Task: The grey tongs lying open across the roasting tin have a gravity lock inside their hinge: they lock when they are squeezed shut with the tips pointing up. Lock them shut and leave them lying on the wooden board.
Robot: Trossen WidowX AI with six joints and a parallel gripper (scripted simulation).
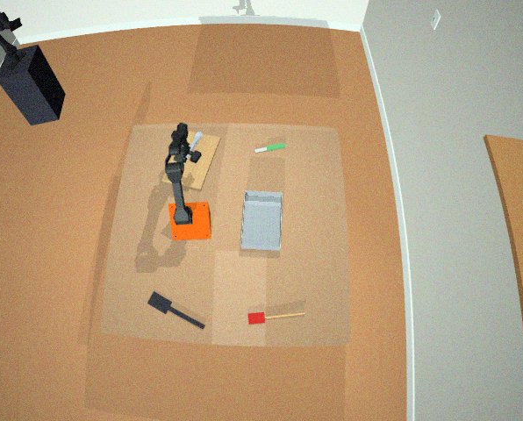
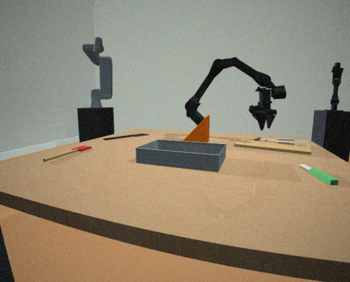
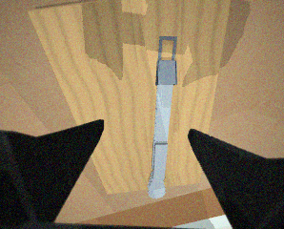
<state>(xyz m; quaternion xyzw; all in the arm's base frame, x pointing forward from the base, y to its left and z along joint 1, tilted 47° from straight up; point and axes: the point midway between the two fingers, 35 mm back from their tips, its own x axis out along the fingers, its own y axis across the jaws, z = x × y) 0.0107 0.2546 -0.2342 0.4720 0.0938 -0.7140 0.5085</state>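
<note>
The grey tongs (image 1: 196,142) (image 2: 258,139) (image 3: 164,102) lie on the wooden board (image 1: 204,169) (image 2: 272,148) (image 3: 66,62). In the wrist view they run lengthwise as one narrow strip, with the hinge block and wire loop at the top and the rounded tip near the board's lower edge. The exterior view shows two thin lines toward the tips, so whether the arms are fully shut cannot be told. My gripper (image 2: 265,128) (image 3: 147,128) is open and empty, above the tongs, with its fingers on either side of them in the wrist view. The roasting tin (image 1: 261,228) (image 2: 175,157) is empty.
An orange wedge (image 1: 200,226) (image 2: 202,131) stands at the arm's base. A green-handled tool (image 1: 275,146) (image 2: 322,175) lies right of the board in the top view. A black spatula (image 1: 160,302) and a red-headed one (image 1: 256,317) lie at that view's near side.
</note>
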